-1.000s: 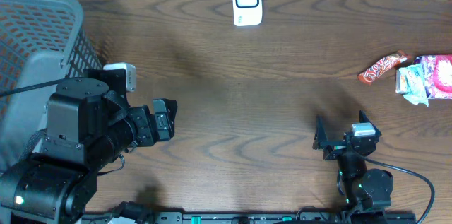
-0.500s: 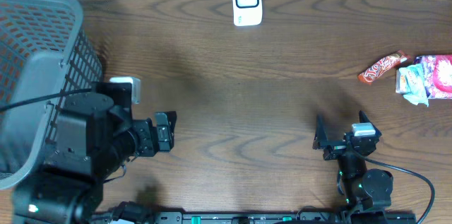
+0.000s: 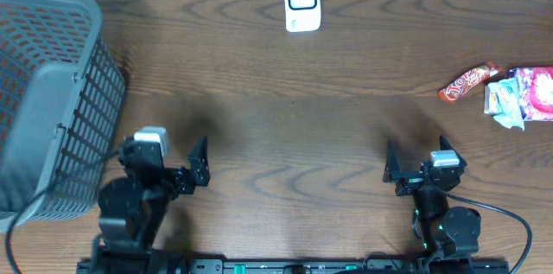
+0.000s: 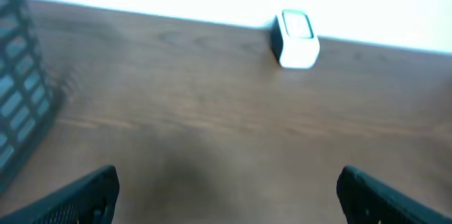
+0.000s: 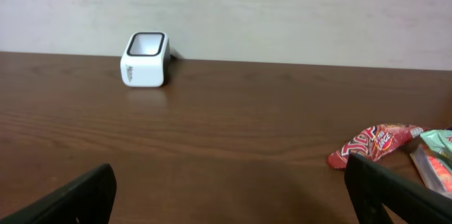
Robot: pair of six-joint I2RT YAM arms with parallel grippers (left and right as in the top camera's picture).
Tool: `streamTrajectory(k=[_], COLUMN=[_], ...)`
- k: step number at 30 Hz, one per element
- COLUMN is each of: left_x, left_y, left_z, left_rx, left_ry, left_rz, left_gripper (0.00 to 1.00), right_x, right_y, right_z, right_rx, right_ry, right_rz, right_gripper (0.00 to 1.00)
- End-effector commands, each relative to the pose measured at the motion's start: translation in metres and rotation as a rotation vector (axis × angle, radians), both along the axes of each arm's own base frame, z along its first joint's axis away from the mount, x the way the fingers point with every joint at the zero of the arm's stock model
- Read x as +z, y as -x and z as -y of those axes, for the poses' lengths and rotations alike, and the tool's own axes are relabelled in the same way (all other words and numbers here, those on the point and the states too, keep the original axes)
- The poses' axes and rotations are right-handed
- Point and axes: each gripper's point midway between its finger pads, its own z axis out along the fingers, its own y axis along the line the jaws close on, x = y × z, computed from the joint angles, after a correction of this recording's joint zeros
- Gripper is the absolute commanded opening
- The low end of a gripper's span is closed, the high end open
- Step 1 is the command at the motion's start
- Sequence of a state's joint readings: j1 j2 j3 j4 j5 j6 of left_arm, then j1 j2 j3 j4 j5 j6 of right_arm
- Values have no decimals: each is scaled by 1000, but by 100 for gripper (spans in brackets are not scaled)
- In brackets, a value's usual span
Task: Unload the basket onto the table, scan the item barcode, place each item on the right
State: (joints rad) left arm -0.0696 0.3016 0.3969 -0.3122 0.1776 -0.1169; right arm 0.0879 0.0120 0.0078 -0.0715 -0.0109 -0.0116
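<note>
The left gripper (image 4: 227,201) is spread wide with nothing between its fingers, and it now sits low near the front edge of the table (image 3: 302,92). A second ago that arm was raised high beside the basket (image 3: 52,92); since then it has folded back and down, leaving the basket's side uncovered. Its wrist view is slightly blurred and looks across bare wood to the scanner (image 4: 296,38) at the back edge. The right gripper (image 5: 233,196) is also wide and holds nothing, and has not moved in that time.

The items to scan lie at the far right: a red candy bar (image 3: 468,83) just beside a small heap of packets (image 3: 523,97), well apart from the scanner (image 3: 302,2) and from both arms. With the left arm back at rest and nothing held, no scan is under way; the next item looks like the right arm's to fetch
</note>
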Motion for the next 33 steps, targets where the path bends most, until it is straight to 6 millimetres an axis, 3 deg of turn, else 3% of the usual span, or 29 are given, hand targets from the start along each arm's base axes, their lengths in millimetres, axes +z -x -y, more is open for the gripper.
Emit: streamTrajectory(k=[1,13,24,30,33], left_x=[-5,-5,-9,-8,-18], left_y=[-1,-12,-6,-4,-4], left_z=[-8,-11,-11,-2,0], left_rx=[21,27,20,-47,-68], left_ry=[-9,-18,-71,-152,-192], left_rz=[95,328,393,420,388], left_gripper=[98,98,98,98,98], right_x=[-1,-1,-1,-1,-1], right_y=[0,0,0,0,0], right_z=[-1,-1,-1,-1,-1], right_rx=[4,4,4,4,4], right_ry=[-7,-7,-7,-7,-7], right_rz=[-1,-1,-1,-1,-1], right_gripper=[99,99,99,99,99])
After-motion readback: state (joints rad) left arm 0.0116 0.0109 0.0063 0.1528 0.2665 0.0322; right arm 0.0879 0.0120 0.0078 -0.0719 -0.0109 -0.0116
